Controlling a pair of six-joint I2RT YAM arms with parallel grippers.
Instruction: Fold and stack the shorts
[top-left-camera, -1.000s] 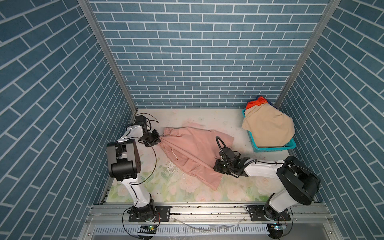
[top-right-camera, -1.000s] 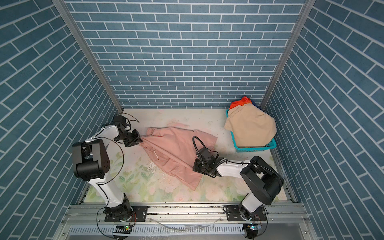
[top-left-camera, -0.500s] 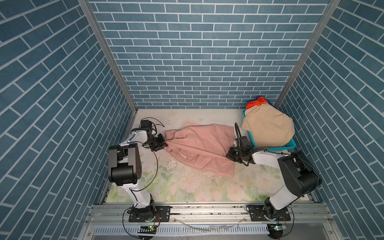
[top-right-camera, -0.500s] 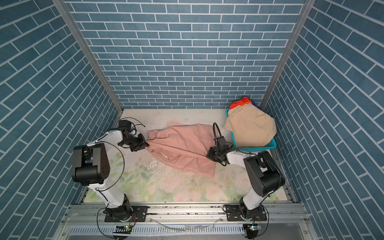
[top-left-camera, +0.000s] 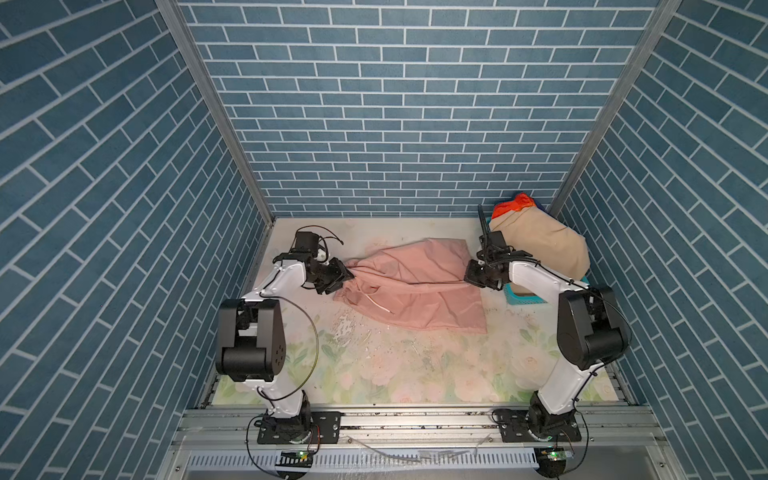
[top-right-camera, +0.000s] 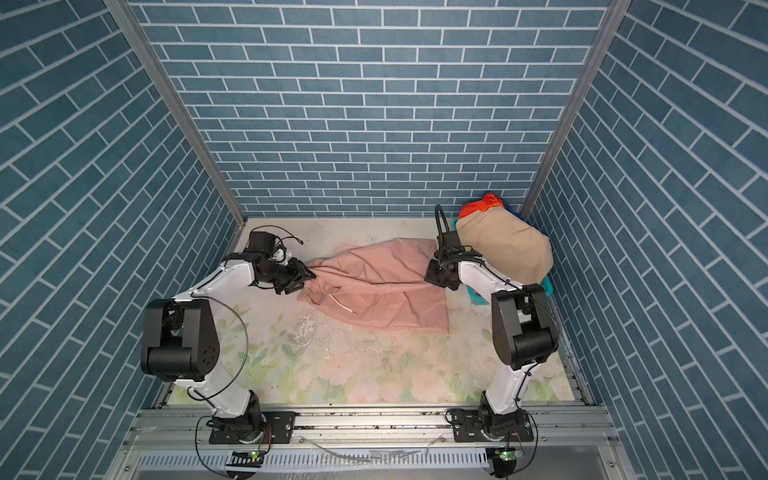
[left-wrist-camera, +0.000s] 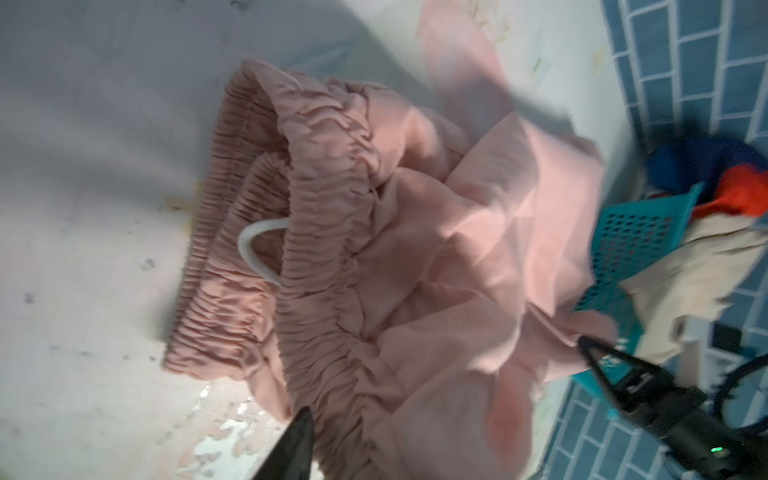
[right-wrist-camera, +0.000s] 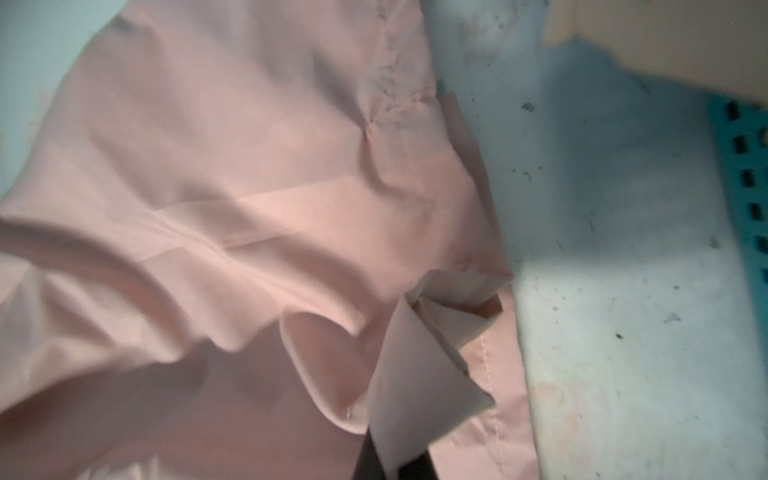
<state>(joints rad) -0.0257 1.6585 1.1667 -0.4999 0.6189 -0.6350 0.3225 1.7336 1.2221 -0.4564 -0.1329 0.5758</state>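
The pink shorts (top-left-camera: 415, 286) lie stretched across the back half of the tabletop (top-left-camera: 415, 365), with the gathered waistband toward the left arm and the leg hems toward the right. A ridge of cloth runs along the middle and the white drawstring (top-left-camera: 380, 305) trails on top. The left fingers (top-left-camera: 344, 276) sit right at the waistband end. In the left wrist view they look parted, and the elastic lies slack ahead of them rather than pinched, so they seem to hold nothing. The right fingers (top-left-camera: 469, 279) are closed on a fold of the leg hem, just beside the teal basket (top-left-camera: 523, 297). The beige shorts (top-left-camera: 540, 245) are heaped in the basket over the orange-red and dark blue cloth, both untouched. This looks like the lay-out step for the first pair: spread flat, not yet folded. The next move probably calls for the right side to let go of the hem so the cloth settles. Both arms would then take fresh holds along one long edge to double the shorts over, and the middle ridge needs smoothing first or the fold will trap it.
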